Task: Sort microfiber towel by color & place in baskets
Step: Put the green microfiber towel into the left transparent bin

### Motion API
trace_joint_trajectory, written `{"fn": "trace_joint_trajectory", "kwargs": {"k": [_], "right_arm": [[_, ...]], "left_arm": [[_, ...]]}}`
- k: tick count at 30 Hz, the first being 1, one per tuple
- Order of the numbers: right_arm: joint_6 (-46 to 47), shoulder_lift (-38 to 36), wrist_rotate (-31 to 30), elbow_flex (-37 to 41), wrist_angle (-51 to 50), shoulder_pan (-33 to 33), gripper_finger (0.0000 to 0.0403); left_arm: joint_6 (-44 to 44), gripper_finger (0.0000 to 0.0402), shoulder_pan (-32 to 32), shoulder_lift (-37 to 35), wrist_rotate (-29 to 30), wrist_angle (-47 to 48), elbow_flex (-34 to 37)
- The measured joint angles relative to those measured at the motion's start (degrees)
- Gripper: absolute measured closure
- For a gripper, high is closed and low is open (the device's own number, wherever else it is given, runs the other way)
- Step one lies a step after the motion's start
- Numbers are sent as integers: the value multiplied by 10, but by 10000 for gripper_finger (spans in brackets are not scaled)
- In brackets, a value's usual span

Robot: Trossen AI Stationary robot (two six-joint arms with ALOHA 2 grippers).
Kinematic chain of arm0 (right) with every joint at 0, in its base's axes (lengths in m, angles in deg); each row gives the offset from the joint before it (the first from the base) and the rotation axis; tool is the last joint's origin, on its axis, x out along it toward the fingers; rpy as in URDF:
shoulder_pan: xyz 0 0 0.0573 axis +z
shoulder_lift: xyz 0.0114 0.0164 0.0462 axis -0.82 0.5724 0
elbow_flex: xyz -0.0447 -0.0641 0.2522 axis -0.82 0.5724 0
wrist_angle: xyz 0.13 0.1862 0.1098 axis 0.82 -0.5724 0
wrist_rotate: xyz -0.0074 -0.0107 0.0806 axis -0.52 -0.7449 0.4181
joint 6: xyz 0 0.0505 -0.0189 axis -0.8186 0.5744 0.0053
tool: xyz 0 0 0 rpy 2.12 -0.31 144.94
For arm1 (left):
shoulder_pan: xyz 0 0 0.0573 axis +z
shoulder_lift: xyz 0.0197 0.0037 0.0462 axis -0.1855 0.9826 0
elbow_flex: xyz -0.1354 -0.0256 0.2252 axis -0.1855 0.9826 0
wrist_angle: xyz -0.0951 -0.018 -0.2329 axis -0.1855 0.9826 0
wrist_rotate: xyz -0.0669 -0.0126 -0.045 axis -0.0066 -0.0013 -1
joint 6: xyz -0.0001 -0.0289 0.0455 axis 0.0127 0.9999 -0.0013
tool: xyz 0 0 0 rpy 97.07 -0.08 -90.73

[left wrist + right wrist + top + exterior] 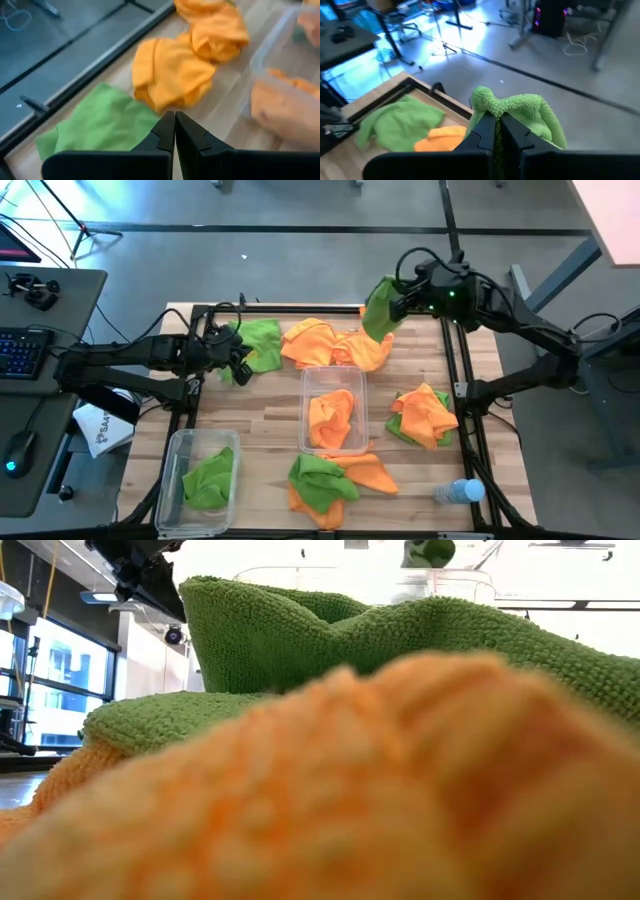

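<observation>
Right gripper [392, 307] clenches a green towel [378, 308] hanging lengthwise downward over the table's [270, 410] far edge. Left gripper [175, 131] is clenched empty near the far-left corner.

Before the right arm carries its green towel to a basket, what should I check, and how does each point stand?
1. Right gripper fingers closed on the green towel: ok.
2. Held towel lifted off the orange pile: ok.
3. Green basket at the near left corner holds only green: ok.
4. Middle basket holds only orange: ok.
5. Left gripper, fingers shut and empty, sits above the flat green towel, close to a straight route toward the green basket: not ok.
6. Room left in the green basket: ok.
</observation>
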Motion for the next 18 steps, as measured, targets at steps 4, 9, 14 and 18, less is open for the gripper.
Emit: {"fn": "trace_joint_trajectory", "kwargs": {"k": [4,9,14,18], "right_arm": [[-29,22,12,0,32,17,402],[-56,53,51,0,67,24,402],[-81,81,106,0,124,25,403],[-106,103,163,0,198,25,403]], "left_arm": [[-39,384,0,0,-5,-78,0],[-100,335,0,0,-34,-192,0],[-173,269,0,0,-42,-312,0],[-205,226,0,11,-68,-419,-1]]}}
